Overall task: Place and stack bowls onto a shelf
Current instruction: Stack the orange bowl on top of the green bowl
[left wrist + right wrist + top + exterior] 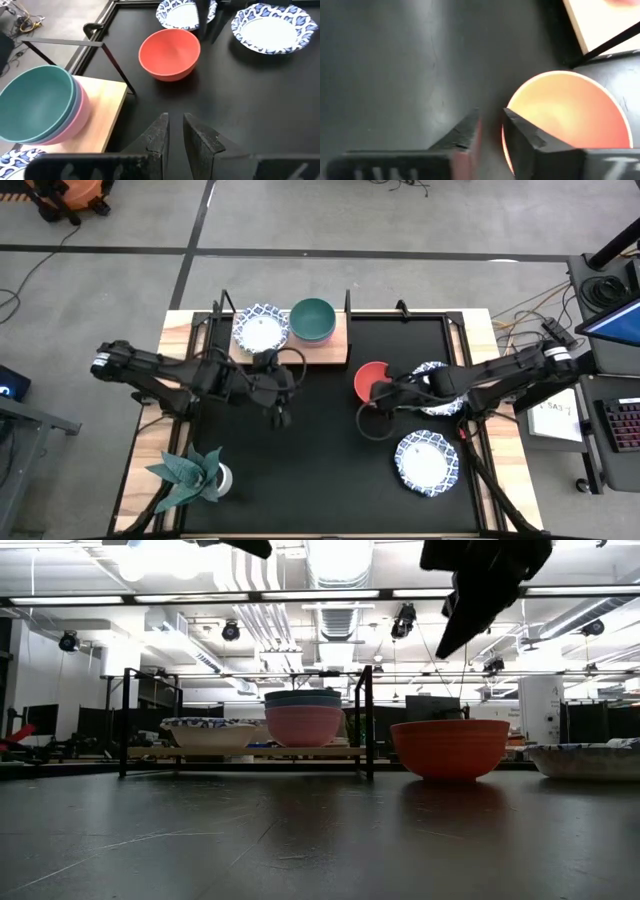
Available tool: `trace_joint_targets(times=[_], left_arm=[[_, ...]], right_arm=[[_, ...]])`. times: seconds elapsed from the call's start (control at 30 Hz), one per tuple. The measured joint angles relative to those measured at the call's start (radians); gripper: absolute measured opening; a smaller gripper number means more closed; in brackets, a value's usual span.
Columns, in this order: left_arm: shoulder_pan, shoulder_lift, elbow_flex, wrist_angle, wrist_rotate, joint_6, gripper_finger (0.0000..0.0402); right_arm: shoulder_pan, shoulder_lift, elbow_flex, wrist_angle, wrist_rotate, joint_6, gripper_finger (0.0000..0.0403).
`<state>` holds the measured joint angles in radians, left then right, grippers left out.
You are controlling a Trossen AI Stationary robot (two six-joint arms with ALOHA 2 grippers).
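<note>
Hovering over the black mat (320,470), my right gripper (490,131) hangs just beside the red bowl (371,380), fingers nearly closed with only a thin gap and nothing between them; one finger sits at the bowl's rim, though I cannot tell whether it touches. The red bowl stands upright on the mat, just off the shelf's (335,348) right end. My left gripper (174,137) waits above the mat in front of the shelf, fingers drawn close and empty. Farther back, on the shelf, a patterned bowl (260,328) sits at the left, and beside it the green bowl (313,319) tops a stack over the pink bowl (304,725). Two more patterned bowls (427,463) lie on the mat's right side.
</note>
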<state>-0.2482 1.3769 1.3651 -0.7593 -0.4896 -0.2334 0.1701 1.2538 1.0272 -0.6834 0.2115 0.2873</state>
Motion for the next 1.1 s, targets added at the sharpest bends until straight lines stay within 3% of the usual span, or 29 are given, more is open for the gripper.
trace_joint_targets(times=[0.23,0.43,0.7,0.93,1.1], left_arm=[[-0.030,0.000,0.000,-0.003,-0.001,-0.012,0.0037],[-0.045,0.000,-0.003,-0.008,-0.007,-0.012,0.0037],[-0.059,-0.012,-0.075,-0.003,-0.097,-0.028,0.0037],[-0.064,-0.079,-0.176,0.092,-0.157,-0.021,0.0037],[-0.065,-0.194,-0.281,0.191,-0.158,0.002,0.0037]], right_arm=[[-0.019,0.129,-0.002,-0.002,0.064,-0.057,0.0167],[-0.055,0.216,-0.002,0.009,0.070,-0.056,0.0179],[-0.078,0.274,-0.004,0.022,0.069,-0.034,0.0128],[-0.077,0.274,-0.004,0.038,0.046,-0.006,0.0019],[-0.072,0.246,0.012,0.020,0.032,0.004,0.0011]])
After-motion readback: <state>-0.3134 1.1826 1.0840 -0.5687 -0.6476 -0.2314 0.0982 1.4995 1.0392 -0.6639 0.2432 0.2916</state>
